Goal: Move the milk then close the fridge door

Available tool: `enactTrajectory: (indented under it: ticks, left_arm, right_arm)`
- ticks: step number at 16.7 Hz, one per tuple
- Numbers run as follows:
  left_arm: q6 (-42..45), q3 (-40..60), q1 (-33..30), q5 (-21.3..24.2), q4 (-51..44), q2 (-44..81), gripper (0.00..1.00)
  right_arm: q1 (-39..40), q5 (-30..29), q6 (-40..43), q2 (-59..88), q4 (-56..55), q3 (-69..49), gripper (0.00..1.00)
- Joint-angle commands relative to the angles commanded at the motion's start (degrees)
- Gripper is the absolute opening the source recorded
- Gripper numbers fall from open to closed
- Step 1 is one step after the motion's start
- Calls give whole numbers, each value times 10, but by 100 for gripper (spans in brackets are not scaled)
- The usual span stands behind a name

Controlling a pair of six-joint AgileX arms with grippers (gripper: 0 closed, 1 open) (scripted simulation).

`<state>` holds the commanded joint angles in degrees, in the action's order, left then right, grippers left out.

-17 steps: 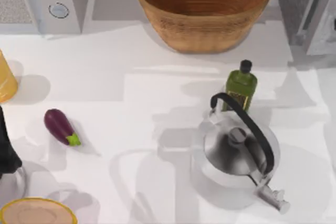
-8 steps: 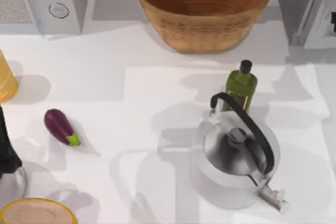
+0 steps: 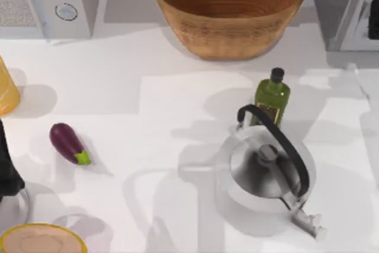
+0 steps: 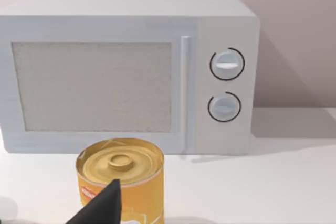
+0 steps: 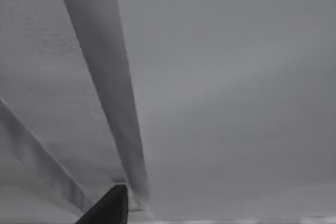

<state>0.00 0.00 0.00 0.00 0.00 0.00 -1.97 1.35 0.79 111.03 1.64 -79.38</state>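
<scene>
Your right gripper (image 3: 374, 26) sits at the top view's far right edge, up against the fridge door (image 3: 349, 7). The right wrist camera looks straight at the door's grey panel and silver edge, one dark fingertip (image 5: 107, 207) just beside that edge. Can't tell whether its jaws are released or clenched. Your left arm (image 3: 8, 173) is parked at the table's left edge, near the eggplant (image 3: 69, 143).

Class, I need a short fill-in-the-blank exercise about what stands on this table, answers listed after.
1. The green oil bottle has a ____ cap.
2. The microwave has ____ round knobs.
3. The eggplant lies on the table's ____ side.
4. Behind the kettle stands a woven ____.

Answers: black; two; left; basket
</scene>
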Motion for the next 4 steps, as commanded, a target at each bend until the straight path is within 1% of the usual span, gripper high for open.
enactTrajectory:
  ticks: [4]
  left_arm:
    - [0,0,0,0,0,0,100]
  right_arm:
    - [0,0,0,27,7,-35,100]
